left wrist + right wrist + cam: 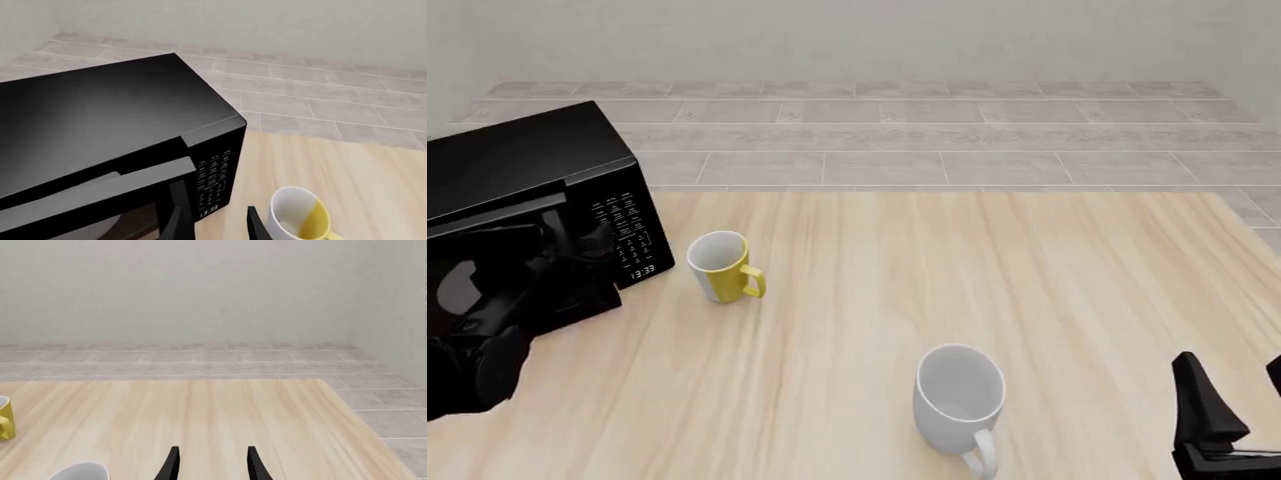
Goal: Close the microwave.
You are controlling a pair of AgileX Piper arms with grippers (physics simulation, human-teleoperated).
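The black microwave (534, 165) stands at the table's far left, its keypad panel (627, 232) facing me. In the left wrist view the microwave (100, 115) fills about the left half of the frame and its door (100, 192) stands slightly ajar, the free edge next to the keypad (215, 177). My left gripper (215, 227) is open and empty, one finger (175, 225) right at the door's free edge. In the front view the dark left arm (487, 330) covers the door. A pale part of the plate (457, 285) shows inside. My right gripper (1234, 395) is open and empty at the near right.
A yellow mug (723, 265) stands just right of the microwave; it also shows in the left wrist view (301, 220). A white mug (958, 398) stands in the near middle, its rim in the right wrist view (77, 471). The table edge (1228, 200) runs at the far right.
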